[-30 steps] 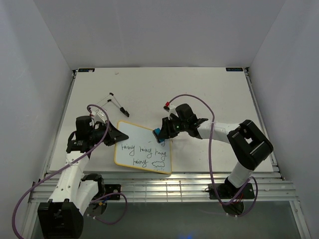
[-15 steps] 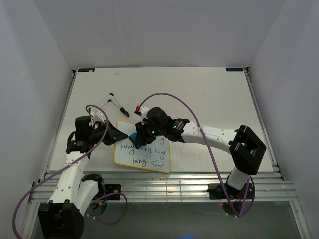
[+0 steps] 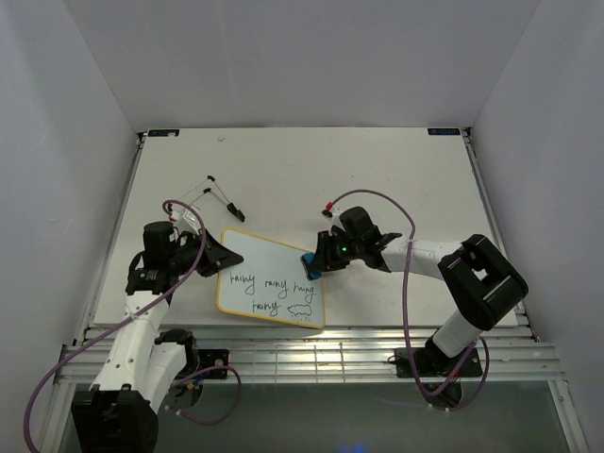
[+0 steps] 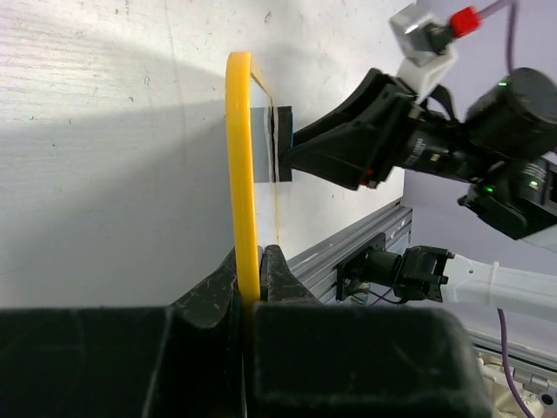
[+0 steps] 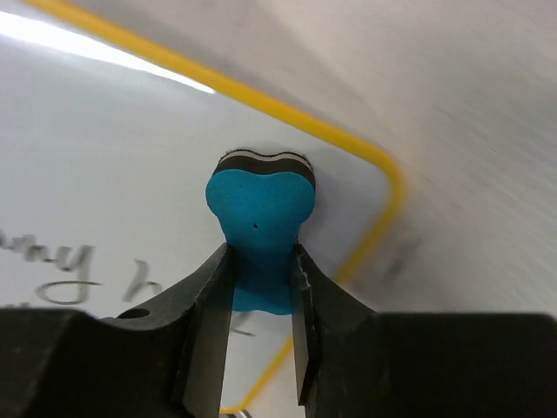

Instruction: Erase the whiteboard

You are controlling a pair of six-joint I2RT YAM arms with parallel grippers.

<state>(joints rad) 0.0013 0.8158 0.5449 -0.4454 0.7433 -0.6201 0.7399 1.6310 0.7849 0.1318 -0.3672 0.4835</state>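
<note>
Eraser [image 3: 310,264] swept back right across whiteboard [image 3: 260,255], markers [image 3: 226,199] beyond.

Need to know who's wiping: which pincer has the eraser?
The right pincer: it is shut on the blue eraser, at the far right corner of the whiteboard. The left pincer only clamps that board's left edge.

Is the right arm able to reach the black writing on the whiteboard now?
Probably yes: the right pincer holds the eraser on the whiteboard's right edge, nothing lies between it and the writing. The left pincer grips the opposite rim.
</note>
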